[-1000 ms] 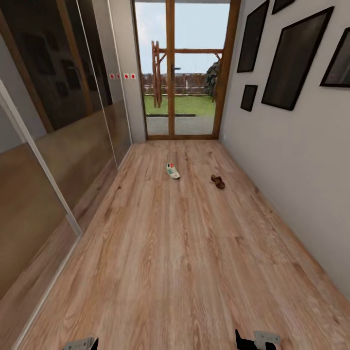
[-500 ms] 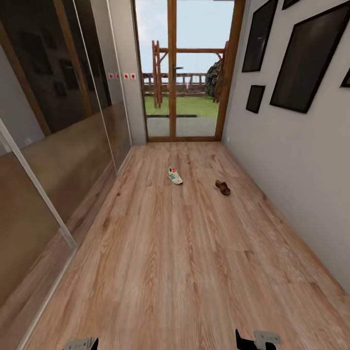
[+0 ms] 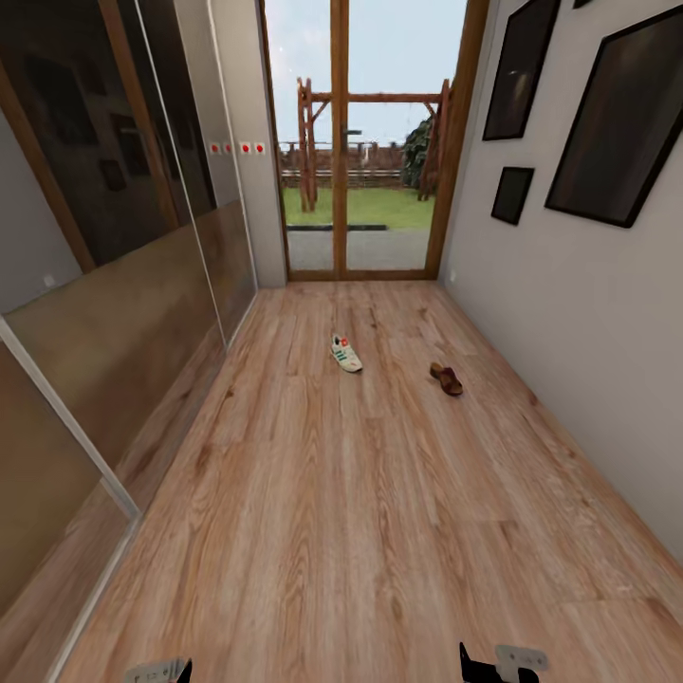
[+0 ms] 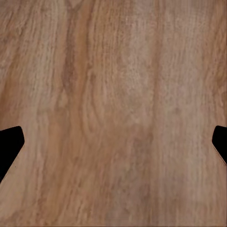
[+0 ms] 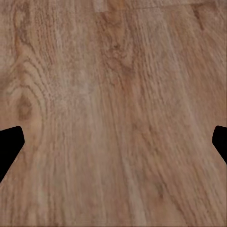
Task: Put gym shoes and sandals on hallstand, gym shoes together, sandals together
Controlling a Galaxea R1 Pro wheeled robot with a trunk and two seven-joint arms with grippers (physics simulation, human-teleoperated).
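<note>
- Rolling down the corridor; gym shoe (image 3: 346, 353) and sandal (image 3: 447, 379) now nearer, lying apart on the floor (image 3: 360, 531).
- Left hand (image 4: 113, 146) and right hand (image 5: 113, 146) spread wide, carrying nothing.
- Approaching for a first pickup.

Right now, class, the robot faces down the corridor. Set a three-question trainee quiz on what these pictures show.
1. True or false: the gym shoe lies on the floor.
2. Which lies nearer the picture wall: A) the gym shoe, B) the sandal?
3. Fill in: both wrist views show the fingers spread wide with only ____ between them.

Key: 1 true. 2 B. 3 floor; the left gripper and the right gripper hold nothing.
</note>
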